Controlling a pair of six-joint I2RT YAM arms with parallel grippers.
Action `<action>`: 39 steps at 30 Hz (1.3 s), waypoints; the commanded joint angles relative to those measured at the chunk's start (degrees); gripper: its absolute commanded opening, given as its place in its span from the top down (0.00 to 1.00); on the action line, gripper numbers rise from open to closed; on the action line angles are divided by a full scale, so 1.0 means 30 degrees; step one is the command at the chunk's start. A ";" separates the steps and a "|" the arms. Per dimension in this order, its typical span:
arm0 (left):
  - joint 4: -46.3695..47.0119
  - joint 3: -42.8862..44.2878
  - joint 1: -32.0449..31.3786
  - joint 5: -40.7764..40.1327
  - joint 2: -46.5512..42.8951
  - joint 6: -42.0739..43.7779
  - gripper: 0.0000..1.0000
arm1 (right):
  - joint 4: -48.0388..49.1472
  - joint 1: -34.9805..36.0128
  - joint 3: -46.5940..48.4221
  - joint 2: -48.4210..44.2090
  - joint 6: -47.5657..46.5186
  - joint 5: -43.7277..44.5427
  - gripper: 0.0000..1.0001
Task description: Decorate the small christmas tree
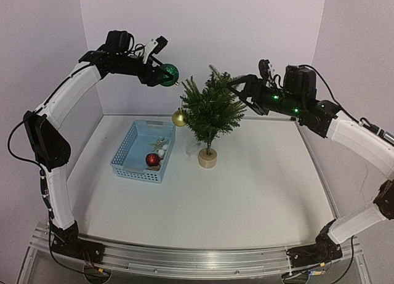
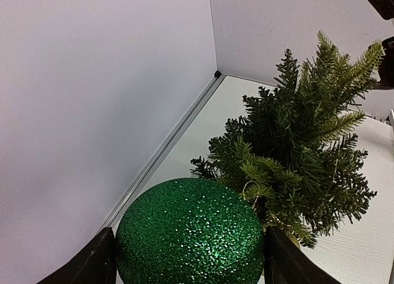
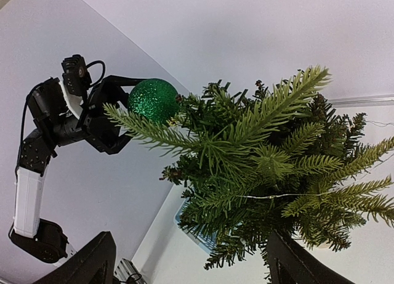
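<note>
Closest to the left wrist lens, a green glitter bauble (image 2: pixel 191 235) filled the lower frame. Its underside was cut off by the frame edge. The left gripper (image 1: pixel 165 76) was clamped on it, one dark finger pressed against each side. The bauble's hanger could not be made out.

The small christmas tree (image 1: pixel 211 108) stood upright on its pale wooden disc base (image 1: pixel 207 159), toward the back middle of the white table (image 1: pixel 258 191). Lower branches hid most of the trunk in the top view, and neither wrist view showed the base. The held bauble hung high, just beside the tree's upper left branches. Contact with the needles could not be confirmed.

A gold bauble (image 1: pixel 180 118) hung at the tree's left side, low on the foliage. The right gripper (image 1: pixel 236 85) was level with the upper right branches, jaws spread wide and holding nothing. From its own camera, foliage filled the space beyond the fingers. Whether a fingertip touched a branch could not be judged. A fine pale thread (image 3: pixel 265 196) crossed the needles there, and its ends were lost in the greenery.

Left of the tree, near it, lay a blue slotted basket (image 1: pixel 126 154). It held a red bauble (image 1: pixel 152 159) and some small pale and gold pieces (image 1: pixel 162 148) too small to identify.
</note>
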 commanded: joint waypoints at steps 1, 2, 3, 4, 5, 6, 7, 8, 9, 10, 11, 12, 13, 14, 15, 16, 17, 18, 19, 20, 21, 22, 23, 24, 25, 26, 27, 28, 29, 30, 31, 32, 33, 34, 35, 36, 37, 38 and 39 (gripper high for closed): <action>0.0954 0.0603 0.0077 0.0079 0.0386 -0.0318 0.41 | 0.0627 -0.0077 0.0244 -0.0095 0.0106 -0.0067 0.16; 0.0968 0.0613 0.0081 0.0059 0.0429 -0.0350 0.41 | 0.0624 -0.0052 0.0244 -0.0098 0.0112 -0.0073 0.16; 0.0996 0.0614 0.0082 0.0032 0.0469 -0.0358 0.41 | 0.0620 -0.0049 0.0250 -0.0112 0.0105 -0.0050 0.16; 0.1026 0.0597 0.0073 -0.0029 0.0494 -0.0350 0.41 | 0.0615 -0.0055 0.0255 -0.0124 0.0098 -0.0032 0.16; 0.1043 0.0588 0.0086 -0.0079 0.0502 -0.0339 0.41 | 0.0609 -0.0068 0.0247 -0.0126 0.0083 -0.0038 0.16; 0.1073 0.0600 0.0086 -0.0140 0.0506 -0.0333 0.41 | 0.0608 -0.0070 0.0250 -0.0127 0.0081 -0.0041 0.16; 0.1137 0.0633 0.0075 -0.0180 0.0507 -0.0318 0.41 | 0.0615 -0.0067 0.0254 -0.0127 0.0089 -0.0046 0.16; 0.1200 0.0677 0.0070 -0.0198 0.0507 -0.0304 0.41 | 0.0621 -0.0062 0.0254 -0.0120 0.0095 -0.0050 0.16; 0.1242 0.0732 0.0070 -0.0217 0.0507 -0.0303 0.41 | 0.0624 -0.0052 0.0255 -0.0103 0.0100 -0.0049 0.16; 0.1282 0.0818 0.0091 -0.0218 0.0546 -0.0317 0.42 | 0.0611 -0.0051 0.0256 -0.0098 0.0095 -0.0040 0.16; 0.1326 0.0932 0.0087 -0.0199 0.0559 -0.0348 0.41 | 0.0613 -0.0068 0.0257 -0.0076 0.0087 -0.0042 0.16; 0.1344 0.1005 0.0086 -0.0210 0.0574 -0.0348 0.41 | 0.0608 -0.0074 0.0277 -0.0070 0.0091 -0.0063 0.16; 0.1349 0.1060 0.0093 -0.0216 0.0590 -0.0353 0.41 | 0.0619 -0.0077 0.0285 -0.0069 0.0093 -0.0078 0.16; 0.1354 0.1098 0.0096 -0.0222 0.0601 -0.0369 0.41 | 0.0625 -0.0072 0.0293 -0.0068 0.0095 -0.0078 0.16; 0.1369 0.1111 0.0086 -0.0233 0.0605 -0.0389 0.41 | 0.0611 -0.0050 0.0309 -0.0068 0.0097 -0.0067 0.16; 0.1402 0.1112 0.0082 -0.0237 0.0617 -0.0391 0.41 | 0.0606 -0.0029 0.0313 -0.0068 0.0080 -0.0079 0.16; 0.1447 0.1124 0.0083 -0.0245 0.0621 -0.0415 0.41 | 0.0606 -0.0049 0.0336 -0.0068 0.0080 -0.0080 0.16; 0.1484 0.1145 0.0079 -0.0245 0.0632 -0.0443 0.41 | 0.0606 -0.0068 0.0353 -0.0068 0.0069 -0.0085 0.16; 0.1502 0.1194 0.0073 -0.0217 0.0651 -0.0474 0.41 | 0.0607 -0.0061 0.0357 -0.0068 0.0048 -0.0084 0.16; 0.1513 0.1240 0.0079 -0.0181 0.0658 -0.0503 0.41 | 0.0615 -0.0040 0.0364 -0.0068 0.0045 -0.0070 0.16; 0.1523 0.1269 0.0083 -0.0142 0.0672 -0.0536 0.41 | 0.0624 -0.0044 0.0373 -0.0068 0.0040 -0.0068 0.16; 0.1541 0.1317 0.0075 -0.0109 0.0687 -0.0557 0.42 | 0.0614 -0.0067 0.0389 -0.0068 0.0041 -0.0078 0.16; 0.1562 0.1336 0.0068 -0.0083 0.0709 -0.0560 0.42 | 0.0615 -0.0065 0.0400 -0.0079 0.0041 -0.0092 0.16; 0.1584 0.1346 0.0070 -0.0066 0.0726 -0.0559 0.42 | 0.0622 -0.0072 0.0402 -0.0094 0.0033 -0.0096 0.16; 0.1596 0.1358 0.0082 -0.0022 0.0733 -0.0564 0.42 | 0.0622 -0.0069 0.0397 -0.0097 0.0029 -0.0068 0.16; 0.1607 0.1371 0.0082 -0.0012 0.0763 -0.0561 0.42 | 0.0613 -0.0073 0.0395 -0.0115 0.0027 -0.0052 0.16; 0.1612 0.1375 0.0054 0.0003 0.0787 -0.0564 0.42 | 0.0620 -0.0067 0.0399 -0.0125 0.0042 -0.0038 0.16; 0.1619 0.1374 0.0046 0.0009 0.0817 -0.0566 0.42 | 0.0624 -0.0069 0.0425 -0.0118 0.0040 -0.0037 0.16; 0.1629 0.1373 0.0050 0.0011 0.0845 -0.0567 0.42 | 0.0622 -0.0070 0.0455 -0.0106 0.0028 -0.0049 0.16; 0.1648 0.1375 0.0053 0.0017 0.0865 -0.0567 0.42 | 0.0612 -0.0058 0.0473 -0.0099 0.0022 -0.0069 0.16; 0.1677 0.1376 0.0035 0.0017 0.0884 -0.0575 0.42 | 0.0606 -0.0070 0.0488 -0.0098 0.0017 -0.0065 0.16; 0.1721 0.1376 0.0016 0.0029 0.0903 -0.0588 0.42 | 0.0609 -0.0072 0.0503 -0.0086 0.0014 -0.0070 0.16; 0.1792 0.1384 -0.0003 0.0038 0.0929 -0.0595 0.42 | 0.0612 -0.0069 0.0520 -0.0071 0.0011 -0.0087 0.16; 0.1870 0.1412 -0.0034 0.0023 0.0948 -0.0591 0.42 | 0.0610 -0.0078 0.0540 -0.0064 -0.0002 -0.0095 0.16; 0.1932 0.1458 -0.0092 -0.0004 0.0977 -0.0568 0.42 | 0.0612 -0.0076 0.0562 -0.0043 -0.0009 -0.0102 0.16; 0.1970 0.1525 -0.0137 -0.0048 0.1047 -0.0516 0.42 | 0.0612 -0.0080 0.0570 -0.0030 -0.0013 -0.0112 0.16; 0.1994 0.1600 -0.0190 -0.0086 0.1096 -0.0484 0.42 | 0.0618 -0.0079 0.0595 -0.0010 -0.0023 -0.0119 0.16; 0.2021 0.1627 -0.0242 -0.0084 0.1147 -0.0483 0.42 | 0.0608 -0.0061 0.0635 0.0012 -0.0011 -0.0132 0.16; 0.2053 0.1621 -0.0280 -0.0095 0.1191 -0.0500 0.42 | 0.0611 -0.0055 0.0671 0.0038 -0.0004 -0.0167 0.16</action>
